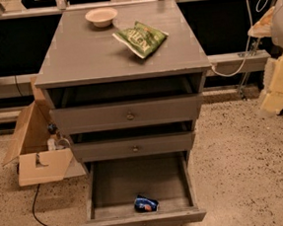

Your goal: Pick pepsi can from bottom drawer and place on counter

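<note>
Camera view: I see the pepsi can (pixel 146 203) lying on its side, front of the open bottom drawer (pixel 132 180). Chip bag (pixel 141 38) and bowl (pixel 101 17) on tabletop (pixel 87 55). Gripper (pixel 277 85) at right edge, well apart from the can; open or closed, can't tell.

Blue pepsi can (pixel 146 203), grey bottom drawer (pixel 132 181), green bag (pixel 141 38), cream tool (pixel 279 85) far right.

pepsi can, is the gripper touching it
Apart. The camera view shows the pepsi can lying in the bottom drawer, while the gripper hangs at the right edge, beside the counter.
</note>
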Controlling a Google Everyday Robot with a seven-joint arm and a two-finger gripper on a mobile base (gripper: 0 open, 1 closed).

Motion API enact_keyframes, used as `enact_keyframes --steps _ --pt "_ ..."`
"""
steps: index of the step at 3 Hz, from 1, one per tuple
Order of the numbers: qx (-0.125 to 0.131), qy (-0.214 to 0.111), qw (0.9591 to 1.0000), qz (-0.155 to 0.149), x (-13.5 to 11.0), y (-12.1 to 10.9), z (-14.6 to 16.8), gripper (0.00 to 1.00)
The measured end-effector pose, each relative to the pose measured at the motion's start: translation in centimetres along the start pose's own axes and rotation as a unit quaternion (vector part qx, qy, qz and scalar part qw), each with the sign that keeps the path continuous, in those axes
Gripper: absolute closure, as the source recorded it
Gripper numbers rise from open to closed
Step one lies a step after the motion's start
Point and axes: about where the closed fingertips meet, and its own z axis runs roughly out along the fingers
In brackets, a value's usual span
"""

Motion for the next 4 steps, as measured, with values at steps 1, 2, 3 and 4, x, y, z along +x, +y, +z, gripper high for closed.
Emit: enact_keyframes --steps 1,2,3,4 --pt "0.0 0.0 1.0 0.0 0.0 0.0 0.0 0.0" --pt "-0.015 -0.002 0.9999 0.004 0.1 0.5 3.4 0.0" --pt "-0.045 -0.012 0.9988 0.017 -0.2 1.8 9.7 0.0" --pt "-0.072 -0.03 0.996 0.044 -1.3 3.6 16.4 0.0"
